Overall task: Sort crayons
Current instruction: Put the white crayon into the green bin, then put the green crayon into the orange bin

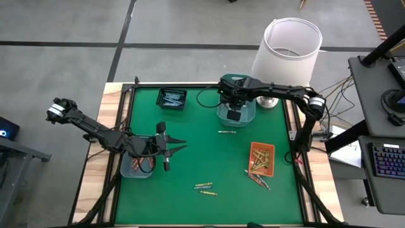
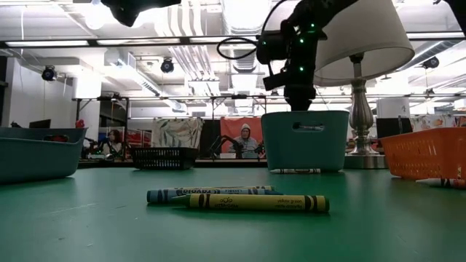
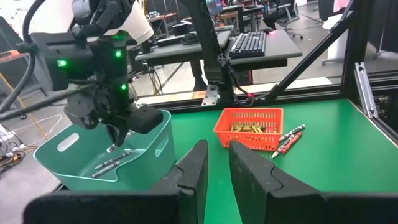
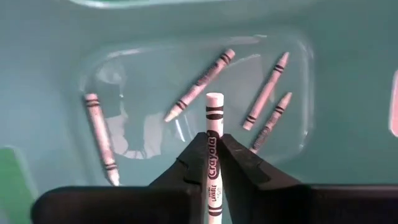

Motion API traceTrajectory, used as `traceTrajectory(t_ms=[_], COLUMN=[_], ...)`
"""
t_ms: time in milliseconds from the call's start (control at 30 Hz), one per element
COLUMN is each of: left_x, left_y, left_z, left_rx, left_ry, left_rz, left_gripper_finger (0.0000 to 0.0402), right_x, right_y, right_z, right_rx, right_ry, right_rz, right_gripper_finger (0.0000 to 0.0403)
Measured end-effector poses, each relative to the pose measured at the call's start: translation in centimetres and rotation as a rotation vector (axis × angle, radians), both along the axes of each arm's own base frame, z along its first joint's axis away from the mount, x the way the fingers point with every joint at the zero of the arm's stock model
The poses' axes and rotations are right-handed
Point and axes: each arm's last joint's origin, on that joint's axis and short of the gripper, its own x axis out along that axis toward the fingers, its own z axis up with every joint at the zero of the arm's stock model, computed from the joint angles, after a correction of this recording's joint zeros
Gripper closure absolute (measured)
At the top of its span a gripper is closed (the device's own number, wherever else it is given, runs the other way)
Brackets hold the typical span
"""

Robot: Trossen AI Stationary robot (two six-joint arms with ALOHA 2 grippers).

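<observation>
The right pincer (image 4: 213, 149) hangs over the teal bin (image 1: 237, 114), at about 12 o'clock on the green counter (image 1: 209, 158) in the overhead view, and it is clamped on a white crayon (image 4: 212, 155) that stands out between its two dark fingers (image 4: 186, 163). Under it, four more pale crayons (image 4: 199, 84) lie flat on the bin's floor, pointing different ways and apart from one another. The low view has that arm dropping into the bin from above, with a white-shaded lamp (image 1: 288, 47) just beside it at 1 o'clock.

The left pincer (image 1: 169, 147) hovers at 9 o'clock over the counter, its fingers (image 3: 194, 171) parallel with a narrow gap and nothing between them. Just beside it, at the counter's 9 o'clock edge, sits a second teal bin (image 1: 138, 166) holding reddish crayons (image 1: 144, 163).

An orange basket (image 1: 262, 158) stands at 3 o'clock with yellowish crayons (image 1: 258, 159) inside, and a few red and grey crayons (image 1: 258, 180) lie loose on the counter against its 6 o'clock side. A dark basket (image 1: 171, 99) with pale sticks in it sits at 11 o'clock. One crayon (image 1: 226, 132) lies alone near the centre, just toward 6 o'clock from the teal bin. At 6 o'clock three more lie close together: two yellowish crayons with a blue one between them.

In the room beyond the counter a hooded person (image 2: 245, 138) sits well back
</observation>
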Motion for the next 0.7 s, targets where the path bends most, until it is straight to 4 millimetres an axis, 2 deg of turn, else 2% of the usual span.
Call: traceTrajectory(t_ms=[300, 533, 700], left_x=[0.0, 0.0, 0.0], left_y=[0.0, 0.0, 0.0], left_z=[0.0, 0.0, 0.0], left_rx=[-0.007, -0.015, -0.033], left_ry=[0.0, -0.003, -0.007], left_rz=[0.001, 0.002, 0.005], left_gripper_finger=[0.0354, 0.0354, 0.0354], right_x=[0.3, 0.0, -0.2], right_y=[-0.1, 0.3, 2.1], right_z=[0.6, 1.4, 3.2], right_rx=[-0.005, 0.0, -0.005], right_ry=[-0.058, -0.084, -0.148], right_rz=[-0.017, -0.04, -0.038], right_gripper_finger=[0.0294, 0.0293, 0.0292])
